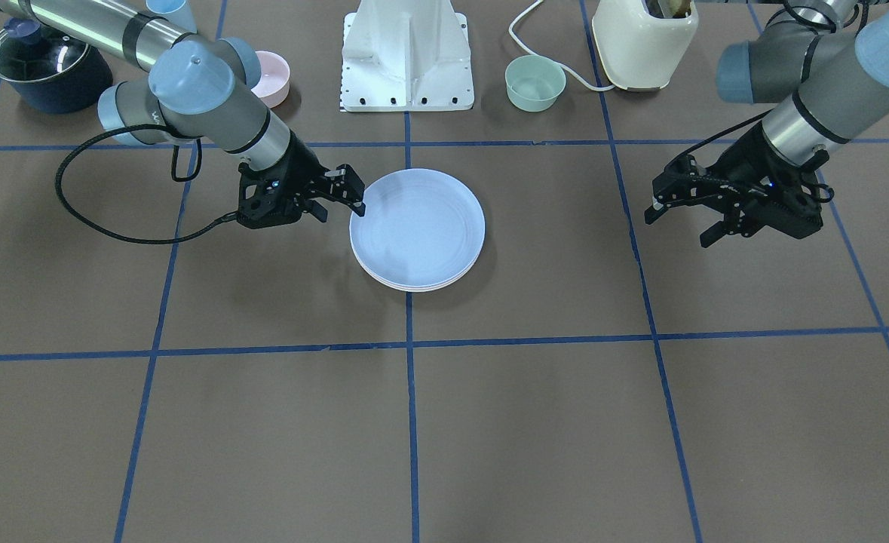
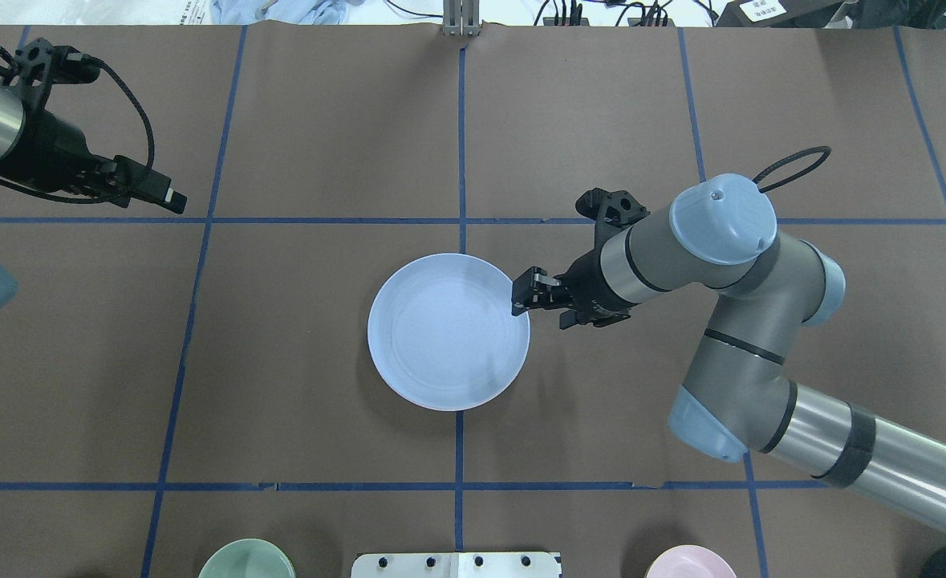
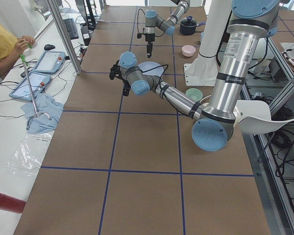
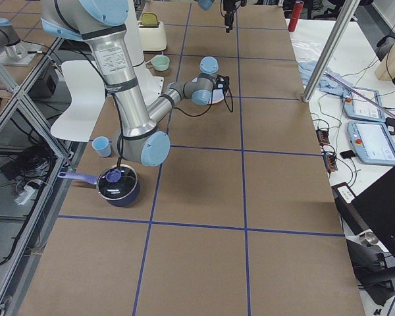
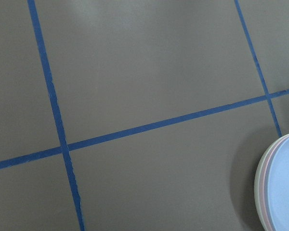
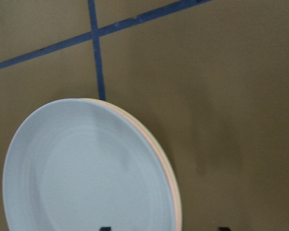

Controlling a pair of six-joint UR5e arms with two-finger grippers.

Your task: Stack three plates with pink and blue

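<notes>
The three plates lie stacked at the table's middle. The light blue plate (image 1: 418,226) is on top, also in the overhead view (image 2: 448,331). In the right wrist view the blue plate (image 6: 82,168) has the pink plate's rim (image 6: 172,185) and a cream rim showing just under it. The stack's edge (image 5: 279,187) shows in the left wrist view. My right gripper (image 1: 340,212) (image 2: 541,313) is open and empty, with its fingertips well above the stack's rim on the robot's right side. My left gripper (image 1: 676,231) (image 2: 169,197) is open and empty, held above the table far off to the robot's left.
Near the robot's base (image 1: 408,56) stand a small pink bowl (image 1: 272,75), a small green bowl (image 1: 536,81), a cream toaster (image 1: 644,41) with a white cord, a dark pot with a glass lid (image 1: 44,64) and a light blue cup (image 1: 173,11).
</notes>
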